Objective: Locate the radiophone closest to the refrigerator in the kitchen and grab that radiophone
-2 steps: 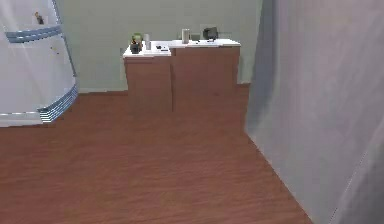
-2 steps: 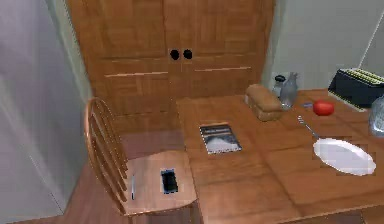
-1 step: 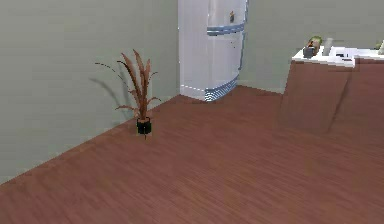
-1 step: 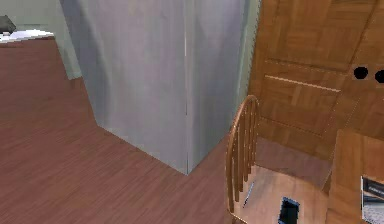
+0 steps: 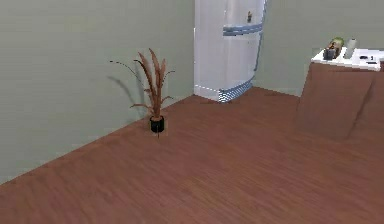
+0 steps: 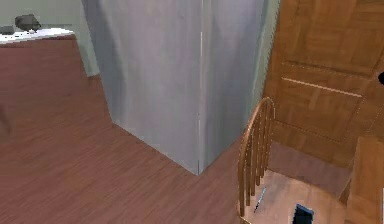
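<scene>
- The fridge [image 5: 230,45] stands tall against the far wall in the forward view, with a potted plant [image 5: 153,100] on the floor to its left and a counter [image 5: 335,105] off to its right.
- On the counter's white top sits a dark lump with some green [image 5: 333,48]. Nearer the view's right edge a small dark slab [image 5: 370,62] lies flat. That's my guess for the phone, though it's too small to be sure.
- In the arm side view, another little dark rectangle [image 6: 303,212] rests on a wooden chair [image 6: 262,160], near a grey wall block [image 6: 170,80]. The counter sits near the fridge, so I'd back the slab.
- Handling, as a judgement: a handset should be light, rigid, smooth and a bit slippery. Take it across the narrow sides at mid-body. Because it lies flat, the fingers would need to come down almost to the top.
- Claw: I cannot tell its state, nor where the slab lies relative to it. I'd expect a drive to the counter first.
</scene>
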You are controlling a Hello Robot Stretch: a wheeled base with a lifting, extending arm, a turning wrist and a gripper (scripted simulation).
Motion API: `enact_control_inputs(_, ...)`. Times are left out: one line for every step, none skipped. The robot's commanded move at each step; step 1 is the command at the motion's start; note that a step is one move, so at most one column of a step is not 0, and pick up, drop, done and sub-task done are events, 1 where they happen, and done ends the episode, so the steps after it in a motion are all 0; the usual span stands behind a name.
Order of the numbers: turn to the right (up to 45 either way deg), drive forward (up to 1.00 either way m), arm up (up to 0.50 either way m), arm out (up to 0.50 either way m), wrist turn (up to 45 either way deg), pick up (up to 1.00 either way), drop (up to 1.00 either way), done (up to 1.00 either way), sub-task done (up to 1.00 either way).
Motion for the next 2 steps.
enact_control_inputs(0.0, 0.2, 0.0, 0.0, 0.0, 0.0, 0.0, 0.0, 0.0)
enact_control_inputs(18.0, 0.0, 0.0, 0.0, 0.0, 0.0, 0.0, 0.0, 0.0)
